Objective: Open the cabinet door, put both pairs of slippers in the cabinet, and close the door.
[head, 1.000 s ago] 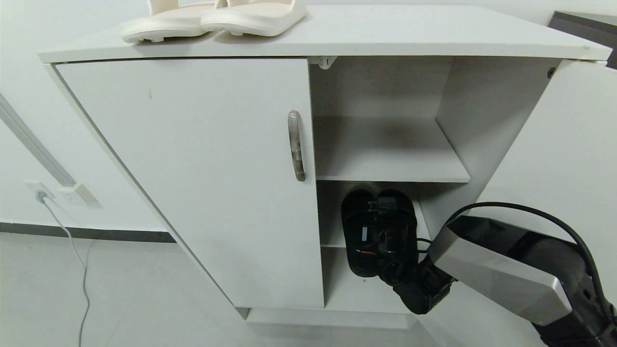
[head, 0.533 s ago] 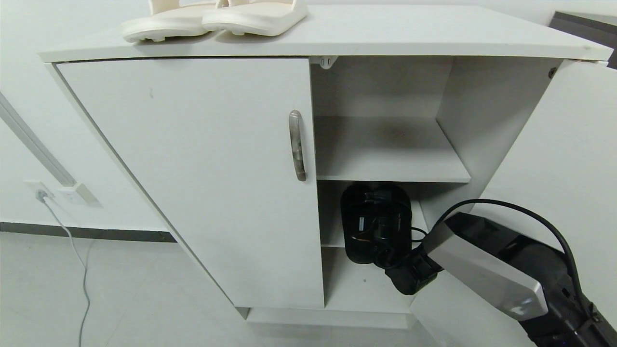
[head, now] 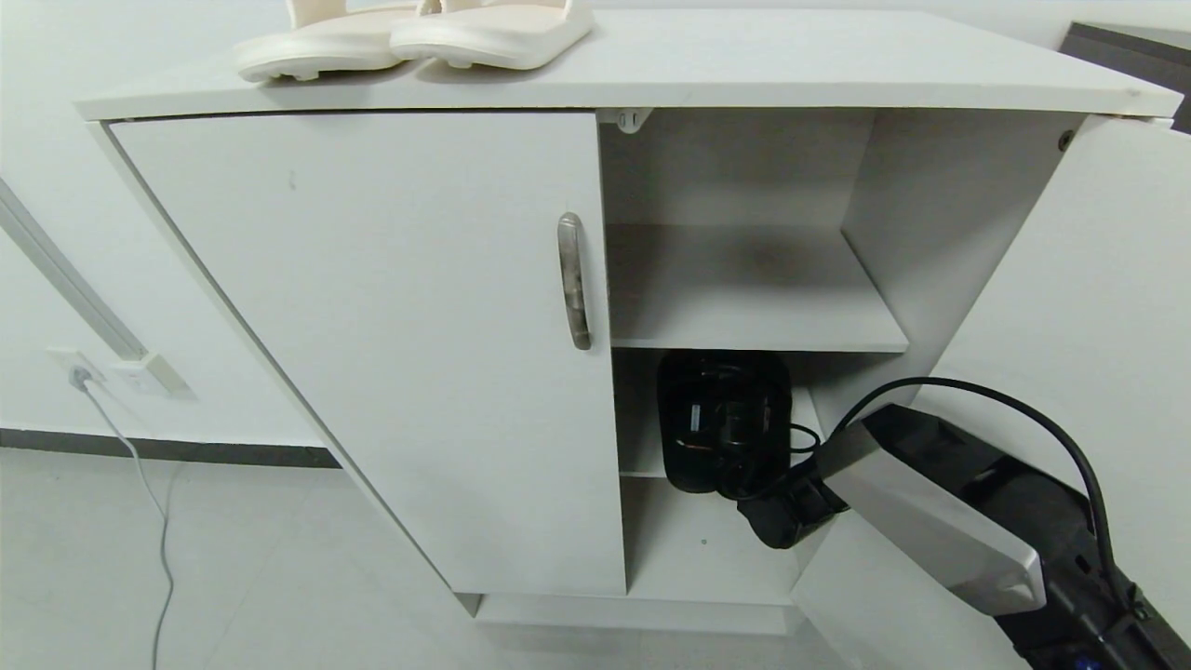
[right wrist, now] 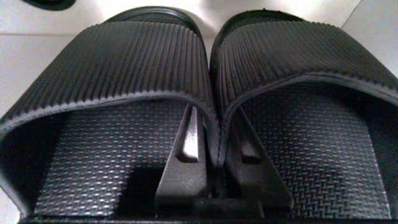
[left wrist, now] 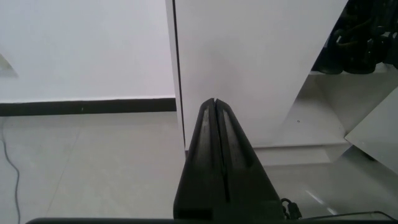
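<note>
**Black slippers pinched at the open compartment**

Far left, on the wall: a socket (head: pixel 79 377) with a cable (head: pixel 153 521) trailing to the floor. On the left part of the cabinet (head: pixel 744 79) top: the cream slippers (head: pixel 409 42), side by side, toes just behind the front edge. Below them, the left door (head: pixel 372 354), shut, with a metal handle (head: pixel 573 279) upright along its right edge.

Low before that door's bottom corner, close above the floor: left gripper (left wrist: pixel 215 109), fingers pressed together, nothing between them.

Right of the handle: open compartment, upper shelf (head: pixel 744 298) bare. Under it, the black slippers (head: pixel 721 428), side by side at the front of the middle level, heels jutting out past the lower shelf edge; resting there or merely carried, cannot tell. Right gripper (head: pixel 786 507) at those heels, one of its fingers (right wrist: pixel 189 149) inside each slipper, squeezing the two touching inner side walls between them.

Far right: right door (head: pixel 1070 326), swung wide open.
</note>
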Robot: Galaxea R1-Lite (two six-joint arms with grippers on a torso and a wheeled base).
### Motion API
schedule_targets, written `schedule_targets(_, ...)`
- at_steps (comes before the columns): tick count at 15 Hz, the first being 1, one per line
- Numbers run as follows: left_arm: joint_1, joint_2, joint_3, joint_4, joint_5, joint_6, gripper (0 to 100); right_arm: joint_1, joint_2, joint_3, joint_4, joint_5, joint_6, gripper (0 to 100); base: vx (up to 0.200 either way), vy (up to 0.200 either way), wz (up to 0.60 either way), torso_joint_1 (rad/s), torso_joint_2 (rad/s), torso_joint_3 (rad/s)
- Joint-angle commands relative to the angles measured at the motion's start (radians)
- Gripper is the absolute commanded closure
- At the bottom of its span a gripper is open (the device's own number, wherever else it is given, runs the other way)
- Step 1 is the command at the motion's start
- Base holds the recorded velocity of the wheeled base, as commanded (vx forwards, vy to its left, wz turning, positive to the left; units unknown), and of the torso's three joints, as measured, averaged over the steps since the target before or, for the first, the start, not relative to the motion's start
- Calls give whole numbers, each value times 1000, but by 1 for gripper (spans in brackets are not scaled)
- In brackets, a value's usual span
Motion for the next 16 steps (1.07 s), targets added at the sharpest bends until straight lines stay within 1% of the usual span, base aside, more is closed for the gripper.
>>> schedule_targets(1, 0, 2, 0, 0, 0, 0, 100, -4, 2, -4, 2, 0, 0, 100, 0, 0, 0, 0, 0, 0)
schedule_targets(7, 0, 2, 0, 0, 0, -3, 100, -15, 11, -4, 0, 0, 0, 100, 0, 0, 0, 0, 0, 0)
schedule_targets(8, 0, 2, 0, 0, 2, -4, 100, -14, 16, 11, -2, 2, -3, 0, 0, 0, 0, 0, 0, 0)
schedule_targets(12, 0, 2, 0, 0, 2, -3, 100, 3, -69, 161, -58, 16, -9, 0, 0, 0, 0, 0, 0, 0)
schedule_targets(13, 0, 2, 0, 0, 2, -3, 100, 14, -121, 238, -100, 16, -9, 0, 0, 0, 0, 0, 0, 0)
schedule_targets(14, 0, 2, 0, 0, 2, -3, 100, 19, -141, 267, -112, 16, -12, 0, 0, 0, 0, 0, 0, 0)
schedule_targets(15, 0, 2, 0, 0, 2, -3, 100, 34, -211, 370, -156, 16, -15, 0, 0, 0, 0, 0, 0, 0)
schedule_targets(16, 1, 2, 0, 0, 0, -3, 100, 42, -251, 439, -189, 13, -15, 0, 0, 0, 0, 0, 0, 0)
